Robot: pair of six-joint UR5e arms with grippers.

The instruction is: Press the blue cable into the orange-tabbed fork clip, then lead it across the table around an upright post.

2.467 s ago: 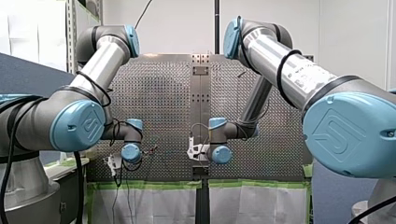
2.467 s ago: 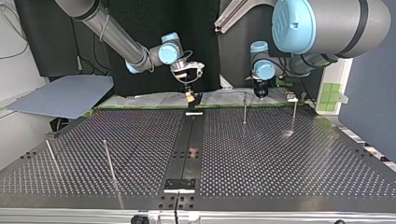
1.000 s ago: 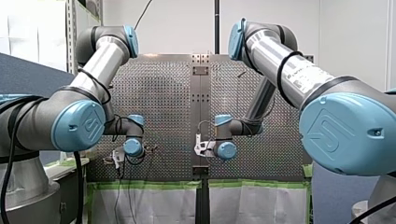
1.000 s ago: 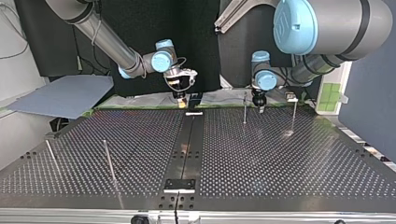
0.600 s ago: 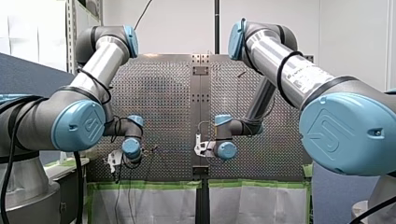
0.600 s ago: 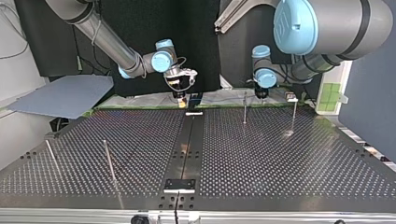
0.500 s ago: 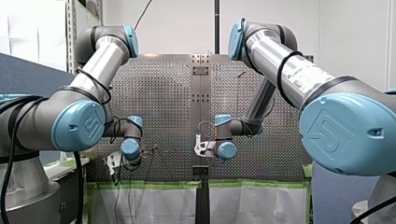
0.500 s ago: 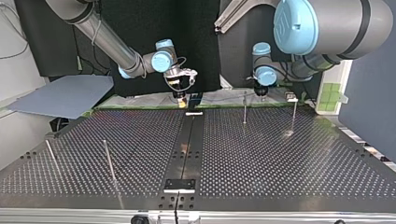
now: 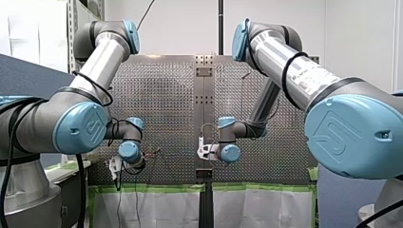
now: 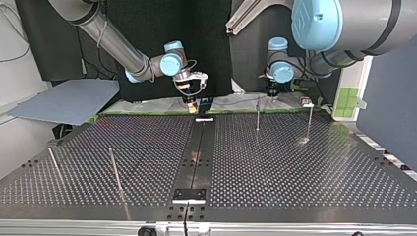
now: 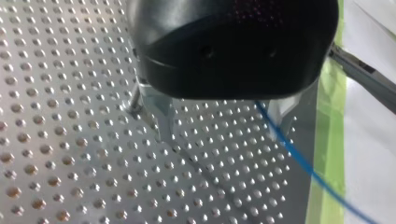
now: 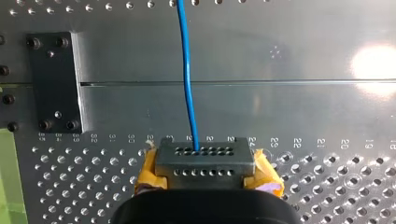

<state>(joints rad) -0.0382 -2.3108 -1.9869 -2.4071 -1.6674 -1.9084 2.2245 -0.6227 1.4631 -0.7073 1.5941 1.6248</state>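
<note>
Right tool (image 12: pixel 201 161) points straight down at the tabletop (image 12: pixel 303 56), its yellow-padded fingers (image 12: pixel 149 170) pinched narrow on the blue cable (image 12: pixel 187 79), which runs straight ahead of it. Left tool (image 11: pixel 224 133), also wrist-down, stands wide, the cable passing just beside one finger.

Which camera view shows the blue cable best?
The right wrist view: the blue cable runs long and unhidden, straight out from my right claw. The left wrist view catches only a short stretch of it; the front and top views barely show it, if at all.
</note>
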